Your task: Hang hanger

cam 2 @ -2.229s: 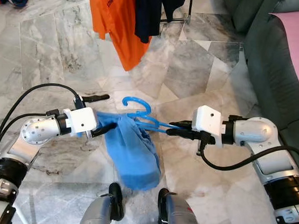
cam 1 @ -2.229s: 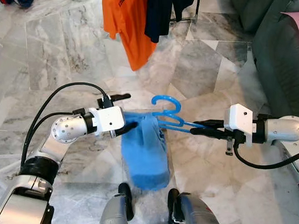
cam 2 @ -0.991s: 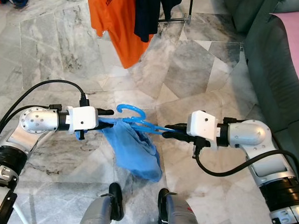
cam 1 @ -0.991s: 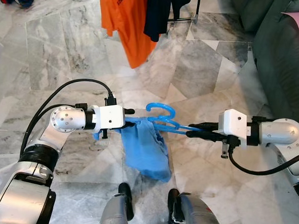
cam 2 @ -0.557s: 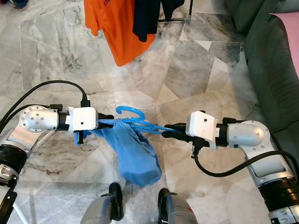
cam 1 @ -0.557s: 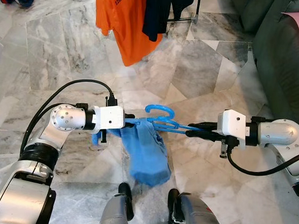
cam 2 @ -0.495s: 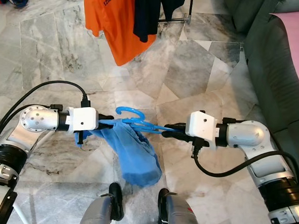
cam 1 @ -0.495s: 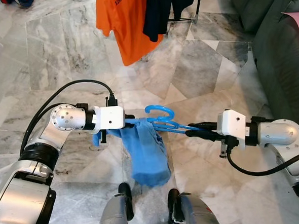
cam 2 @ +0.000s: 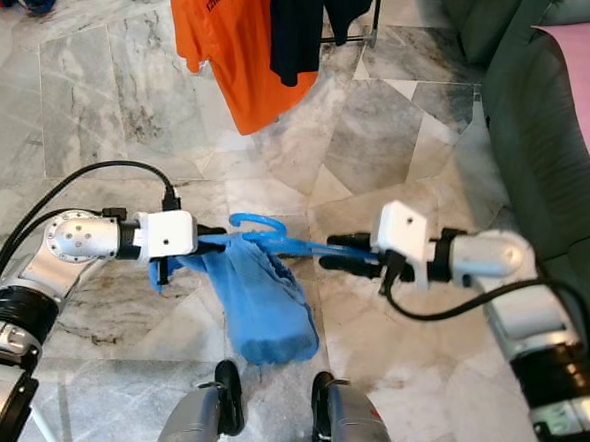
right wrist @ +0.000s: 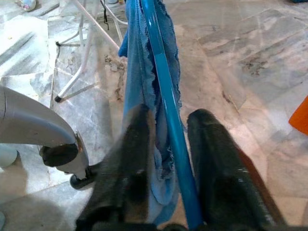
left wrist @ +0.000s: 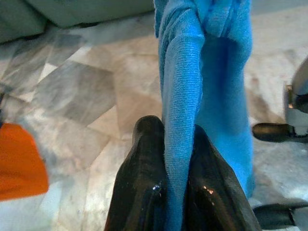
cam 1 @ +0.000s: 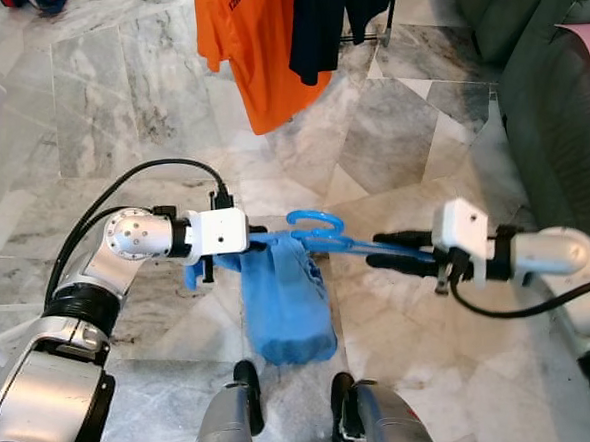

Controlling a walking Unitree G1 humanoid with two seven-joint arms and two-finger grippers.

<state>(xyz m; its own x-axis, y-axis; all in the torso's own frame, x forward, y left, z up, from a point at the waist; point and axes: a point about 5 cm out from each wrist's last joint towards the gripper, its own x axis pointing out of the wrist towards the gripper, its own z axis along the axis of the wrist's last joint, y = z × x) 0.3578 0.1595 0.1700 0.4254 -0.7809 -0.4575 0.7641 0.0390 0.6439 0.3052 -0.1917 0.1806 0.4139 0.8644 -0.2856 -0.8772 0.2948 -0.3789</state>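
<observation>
While the left claw [cam 1: 259, 239] is pinching the bright blue cloth garment [cam 1: 283, 300], the right claw [cam 1: 381, 250] is straddling the blue plastic hanger [cam 1: 328, 233] — fingers parted.

One blue hanger [cam 1: 321, 234], one blue garment [cam 1: 285, 307] on it. Two grippers: left gripper [cam 1: 259, 235], right gripper [cam 1: 377, 250]. Two hung shirts by the floor's far edge: one orange shirt [cam 1: 249, 43], one navy shirt [cam 1: 328, 19]. One grey sofa [cam 1: 559, 115].

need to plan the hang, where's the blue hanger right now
In the left eye view the blue hanger is held level in front of the robot, between the left pincer and the right pincer, with the blue garment draped from it.
</observation>
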